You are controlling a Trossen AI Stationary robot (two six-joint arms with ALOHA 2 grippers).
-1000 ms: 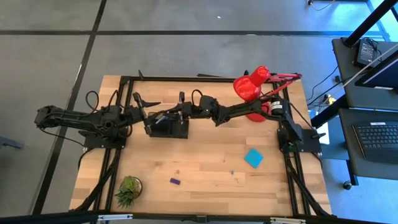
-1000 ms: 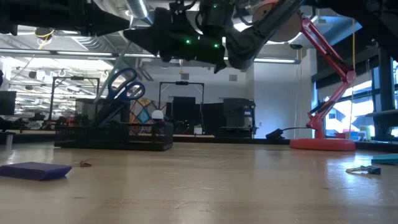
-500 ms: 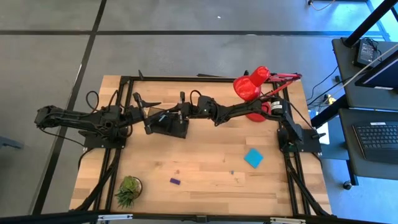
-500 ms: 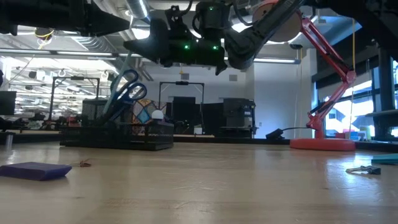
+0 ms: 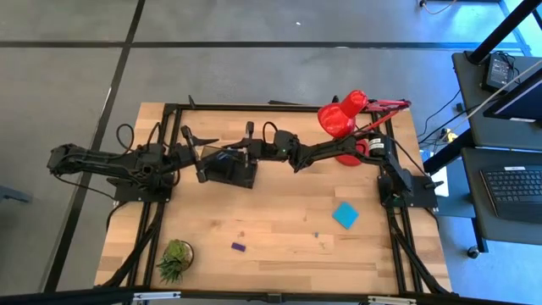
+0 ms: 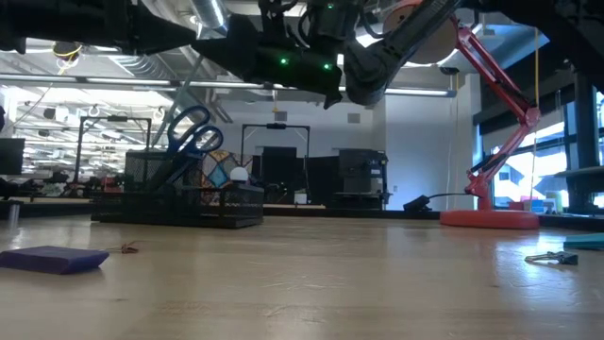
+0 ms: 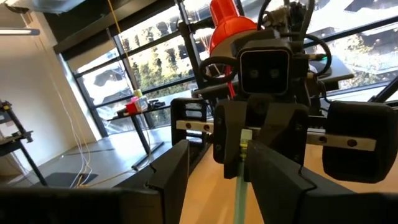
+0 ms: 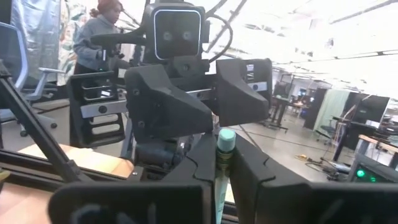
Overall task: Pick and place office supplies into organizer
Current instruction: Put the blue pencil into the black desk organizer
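Note:
My right gripper is shut on a pale green pen above the black organizer, level with my left gripper. The left gripper stands open just left of the organizer, facing the pen without touching it. Blue-handled scissors stand slanted in the organizer's cup section. A purple block and a cyan sticky-note pad lie on the table nearer the front. My right gripper pinches the pen just below its teal-capped upper end between its two fingers. The fingers come about level from the table's right and lie across the pen. The pen hangs slanted below them, clear of the table, lower end over the organizer.
A red desk lamp stands at the far right, its base on the table. A small potted plant sits at the near left. Tiny loose bits lie near the sticky-note pad. A person shows in the room behind.
My right gripper has rolled a little and tipped slightly upward over the organizer, staying shut on the pen, which has swung with it.

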